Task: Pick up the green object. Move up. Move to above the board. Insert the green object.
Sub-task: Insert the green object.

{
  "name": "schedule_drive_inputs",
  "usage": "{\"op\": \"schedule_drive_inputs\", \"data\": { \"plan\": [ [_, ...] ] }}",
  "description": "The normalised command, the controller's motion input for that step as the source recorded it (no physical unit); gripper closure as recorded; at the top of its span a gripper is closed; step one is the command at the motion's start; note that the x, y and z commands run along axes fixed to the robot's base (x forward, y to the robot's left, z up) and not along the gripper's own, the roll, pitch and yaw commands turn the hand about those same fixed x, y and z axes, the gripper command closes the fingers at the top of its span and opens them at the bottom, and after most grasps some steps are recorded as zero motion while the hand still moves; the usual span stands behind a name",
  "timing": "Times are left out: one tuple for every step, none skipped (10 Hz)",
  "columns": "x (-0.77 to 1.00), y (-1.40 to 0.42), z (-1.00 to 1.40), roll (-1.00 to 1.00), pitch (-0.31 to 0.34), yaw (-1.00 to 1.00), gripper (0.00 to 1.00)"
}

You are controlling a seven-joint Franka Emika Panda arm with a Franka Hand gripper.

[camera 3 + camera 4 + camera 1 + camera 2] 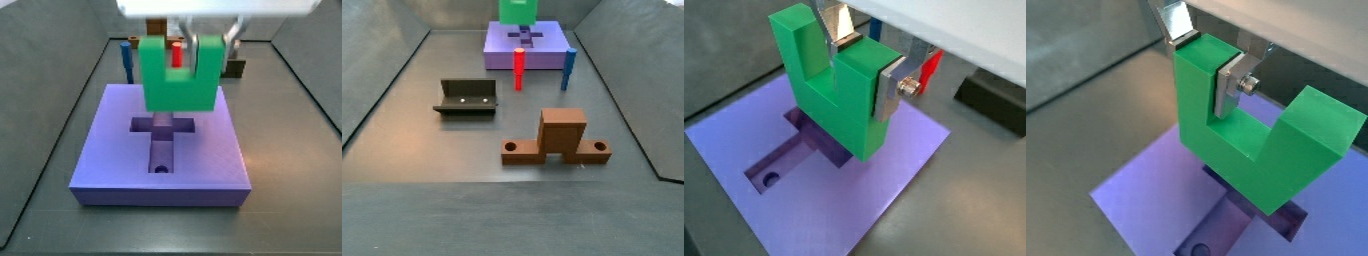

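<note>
My gripper [865, 65] is shut on one prong of the green object [828, 95], a bright green U-shaped piece held upright with its prongs up. The silver fingers [1227, 92] clamp that prong from both sides, also seen in a wrist view [1203, 65]. The piece hangs just above the purple board [885, 190], over the far part of its cross-shaped recess [162, 128]. A small round hole [771, 181] lies in the recess arm. In both side views the green object [181, 80] [519, 10] is above the board [120, 150] [500, 45].
A red peg [519, 68] and a blue peg [568, 68] stand at the board's front edge. The dark fixture [465, 97] sits on the floor to the left. A brown block [556, 135] stands nearer the camera. Grey walls enclose the floor.
</note>
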Motion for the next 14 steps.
{"op": "schedule_drive_inputs", "data": {
  "plan": [
    [-0.16,-0.15,-0.24,0.08,-0.094,0.22,1.0],
    [-0.17,-0.16,-0.2,0.12,-0.074,0.18,1.0],
    [-0.26,-0.09,-0.2,0.1,-0.013,0.0,1.0],
    [-0.15,-0.02,-0.25,0.05,-0.004,0.0,1.0],
    [0.0,0.0,-0.21,0.05,0.0,-0.02,1.0],
    [0.0,0.0,-0.18,0.03,0.0,-0.09,1.0],
    [0.0,0.0,-0.2,0.02,0.0,-0.09,1.0],
    [0.0,0.0,-0.22,0.0,0.0,-0.08,1.0],
    [-0.02,0.0,-0.24,0.0,0.0,-0.06,1.0],
    [-0.05,0.0,-0.26,0.0,0.0,-0.05,1.0],
    [-0.15,0.0,-0.33,0.0,-0.059,-0.02,1.0],
    [-0.07,0.0,-0.34,-0.01,-0.08,0.0,1.0],
    [0.0,0.0,-0.29,0.0,-0.031,0.0,1.0],
    [0.0,0.0,-0.17,0.01,0.0,-0.01,1.0]
  ]
}}
